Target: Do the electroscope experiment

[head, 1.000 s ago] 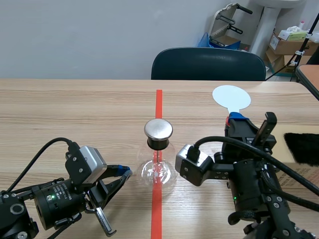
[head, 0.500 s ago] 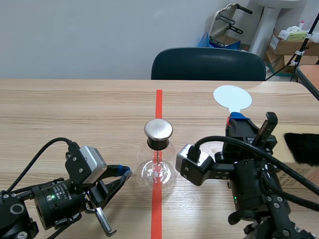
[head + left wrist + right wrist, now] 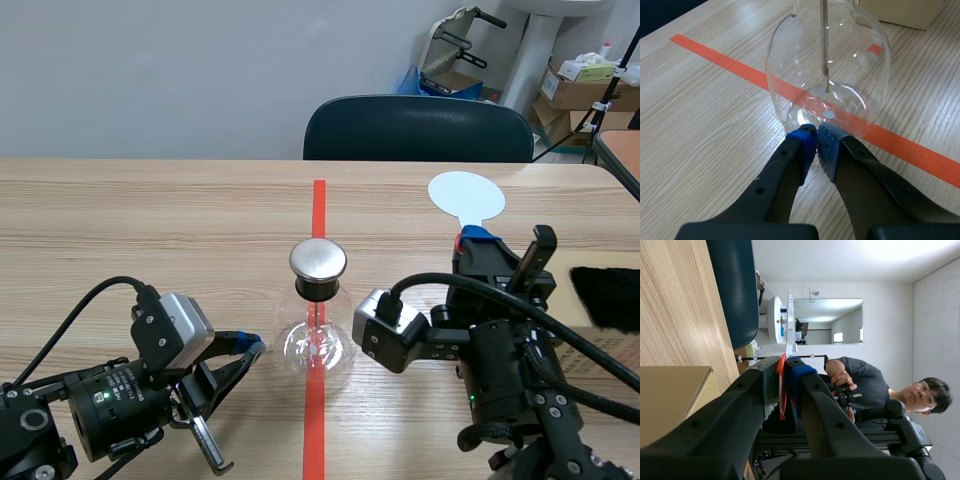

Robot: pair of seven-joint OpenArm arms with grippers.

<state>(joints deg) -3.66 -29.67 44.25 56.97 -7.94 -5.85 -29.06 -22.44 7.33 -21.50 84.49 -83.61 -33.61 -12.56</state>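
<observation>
While the electroscope (image 3: pixel 317 322), a round clear glass flask with a black neck and a flat metal cap (image 3: pixel 318 260), stands upright at the middle of the scene view on the orange-red tape line (image 3: pixel 318 200), the two arms lie low in the lower corners of the frame. From the lower left comes the left gripper (image 3: pixel 252 348), its fingers shut together on nothing. In the left wrist view the left gripper (image 3: pixel 817 134) has its blue dotted pads (image 3: pixel 827 145) pressed against each other right at the foot of the glass bulb (image 3: pixel 840 75), so close that contact cannot be judged. A thin rod (image 3: pixel 823 40) hangs down inside the bulb above the tape. At the lower right of the scene view the right gripper (image 3: pixel 476 238) points away toward the top of the frame and is clamped on the handle of a white round paddle (image 3: pixel 465 195), whose disc shows at the upper right over the wooden table (image 3: pixel 150 220). In the right wrist view the right gripper (image 3: pixel 785 367) has its fingers closed tight on a thin orange-red handle (image 3: pixel 782 390), and the paddle's disc (image 3: pixel 789 320) stands edge-on just ahead of them. A dark blue chair (image 3: pixel 418 128) sits behind the table at the top centre, a black fuzzy cloth (image 3: pixel 605 297) lies on a cardboard box (image 3: pixel 615 350) at the right edge, and a person (image 3: pixel 875 385) in a dark shirt appears beyond the right gripper.
</observation>
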